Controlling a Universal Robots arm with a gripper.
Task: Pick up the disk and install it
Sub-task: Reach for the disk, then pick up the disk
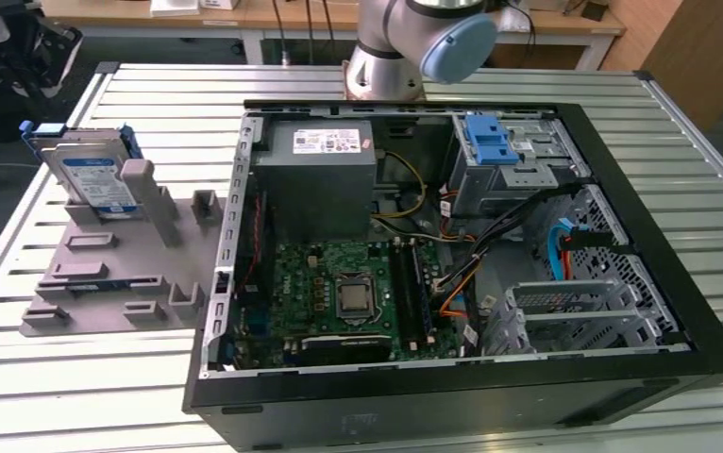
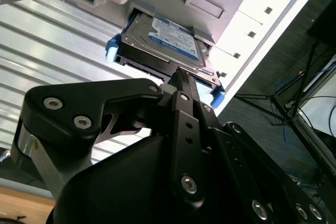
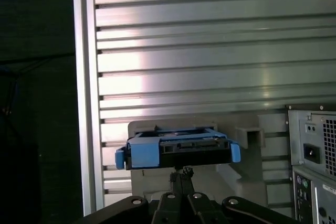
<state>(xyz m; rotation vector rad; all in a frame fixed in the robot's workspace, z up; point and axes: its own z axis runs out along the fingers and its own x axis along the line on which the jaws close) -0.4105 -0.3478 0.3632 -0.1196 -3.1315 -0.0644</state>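
One disk (image 1: 91, 175): silver drive with a blue-and-white label and a blue carrier frame (image 3: 137, 153) round its edges. It stands on edge, roughly upright, in a slot of one grey holder (image 1: 109, 274). That puts it at the far end of the holder, on the exterior view's left, with the label facing the near side.

One claw (image 3: 181, 173): in both wrist views its two black fingers meet in a narrow tip. No gap shows between them and nothing is held. In the first wrist view the tip lines up with the middle of the disk's upturned blue edge. In the second wrist view the tip (image 2: 178, 73) points at that same long edge, with the label beyond it. The claw has no grip on the disk; how far off it hangs I cannot tell.

The holder is a flat plate with several posts and slots. It lies on one slatted metal table (image 1: 72, 377), just beside one open black computer case (image 1: 462, 415) on the exterior view's right.

Inside the case:
- One grey power supply (image 1: 315, 179) with a white sticker, far left.
- One green motherboard (image 1: 336, 283), near left.
- One blue ridged clip (image 1: 490, 140) on the drive cage, far right.

One arm (image 1: 399, 47), with a grey-and-blue joint, rises at the far edge behind the case.
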